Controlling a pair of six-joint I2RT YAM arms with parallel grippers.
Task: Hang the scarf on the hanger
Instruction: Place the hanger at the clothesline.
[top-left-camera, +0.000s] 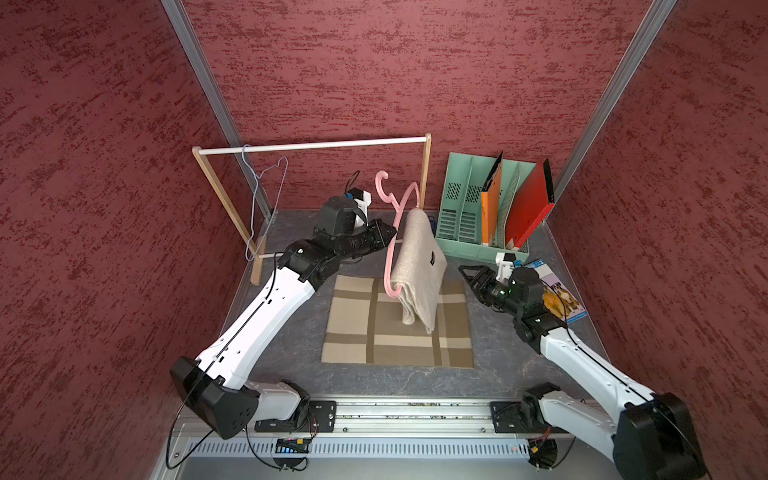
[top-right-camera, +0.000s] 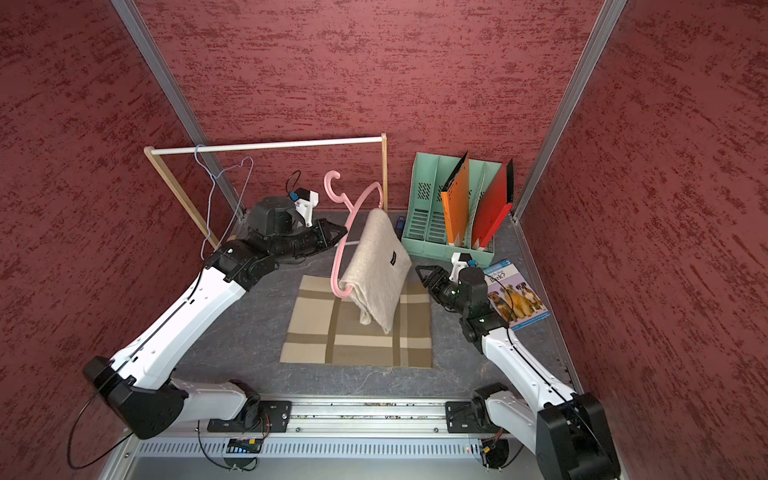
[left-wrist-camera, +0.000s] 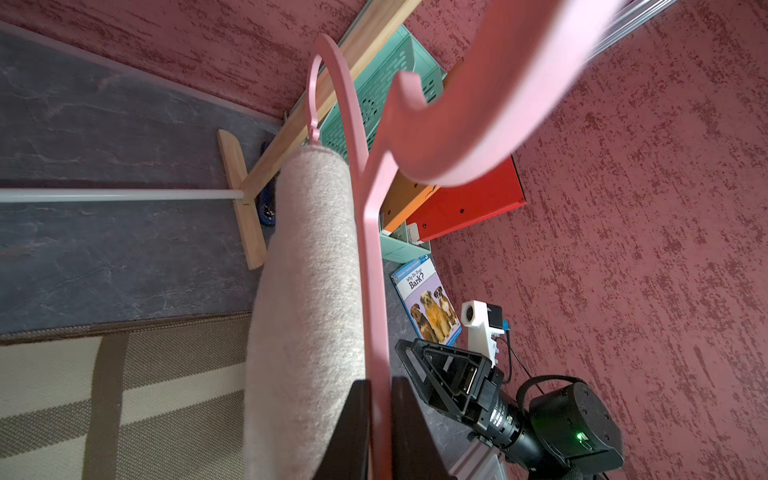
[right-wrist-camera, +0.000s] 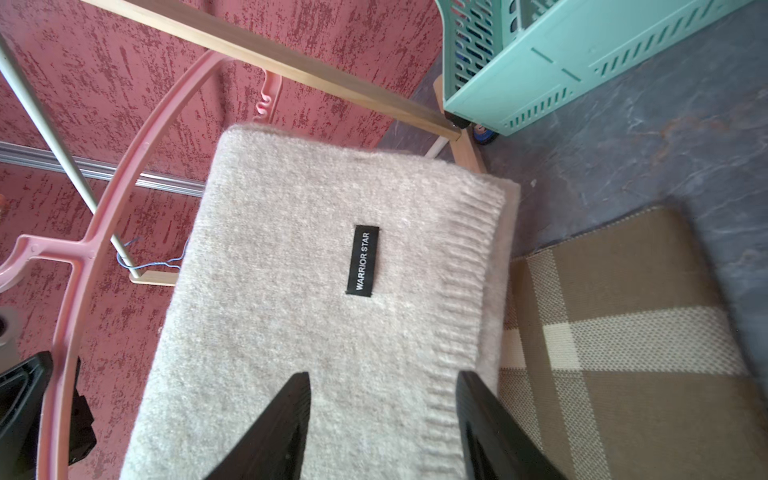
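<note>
Scarf: folded beige woolly scarf (top-left-camera: 417, 266) is draping over the pink plastic hanger (top-left-camera: 390, 266), in the air.
Left end effector (left-wrist-camera: 379, 388): is clamping the hanger's arm.
Right end effector (right-wrist-camera: 384, 376): is gaping, empty, beside the scarf.
Handling: soft, light, probably slip-prone; I'm favouring the stiff hanger as the hold.

A wooden rack (top-left-camera: 316, 145) with a white top rod stands at the back of the grey tabletop (top-left-camera: 291, 374), a blue wire hanger (top-left-camera: 254, 199) hooked near the rod's end. Beside the rack sits a mint file organizer (top-left-camera: 457, 199) holding an orange folder (top-left-camera: 492, 212) and a red folder (top-left-camera: 532, 203). A dog book (top-right-camera: 515, 295) lies flat near it, and a plaid mat (top-left-camera: 357, 332) covers the middle.
</note>
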